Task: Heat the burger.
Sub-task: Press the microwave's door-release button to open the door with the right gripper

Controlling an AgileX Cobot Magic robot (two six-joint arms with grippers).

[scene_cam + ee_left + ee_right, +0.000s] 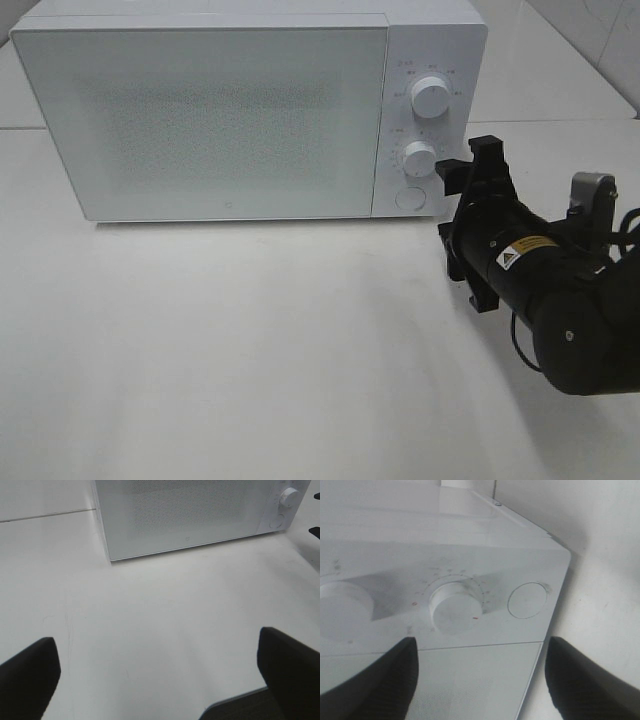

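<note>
- Boxy white microwave [200, 110] at upper left of the high view, standing on matte white desk [250, 350]; door shut, frosted, finely speckled.
- On smooth panel: round upper dial [430, 97], lower dial [420, 158], flat round button [410, 198].
- Black right pincer [468, 163] just beside lower dial, jaws apart, gripping nothing.
- Left pincer [156, 640] spread wide above desk, empty.
- Burger visible in no view; cannot tell its place.

glossy black right arm [570, 320] bearing a yellow-and-white warning label [522, 252].
</note>
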